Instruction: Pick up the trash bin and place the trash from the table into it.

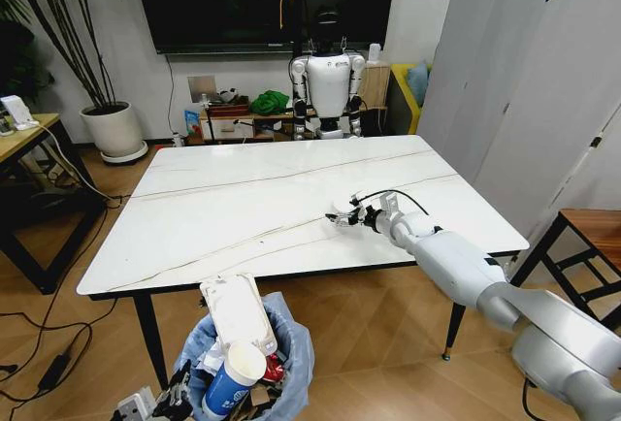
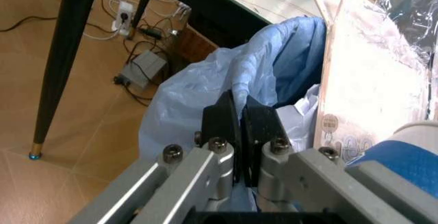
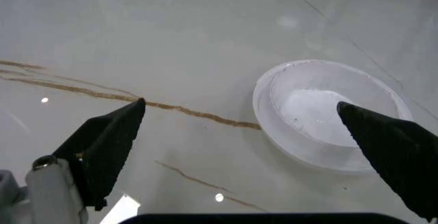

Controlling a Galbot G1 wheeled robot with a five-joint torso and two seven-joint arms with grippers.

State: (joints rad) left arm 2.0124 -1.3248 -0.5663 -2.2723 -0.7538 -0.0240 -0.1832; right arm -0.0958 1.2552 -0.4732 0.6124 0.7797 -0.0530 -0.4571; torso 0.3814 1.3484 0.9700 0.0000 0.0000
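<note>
Right tool (image 3: 246, 147) spread above round white lid (image 3: 329, 114); perhaps plastic.

table (image 1: 243, 198): 1 | bin (image 1: 291, 343): 1 | cup (image 1: 231, 382): 1 | clear pack (image 1: 238, 312): 1 | white lid (image 3: 329, 114): 1 | grippers: 2

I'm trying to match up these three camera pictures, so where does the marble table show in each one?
Head view: the table spans the middle, white top up.
Left wrist view: its black leg and edge, beside the trash bin.
Right wrist view: its veined top, under the open right end effector.
Shared landmark: the top's thin brown veins link head and right wrist views; the bin links head and left wrist views.
</note>
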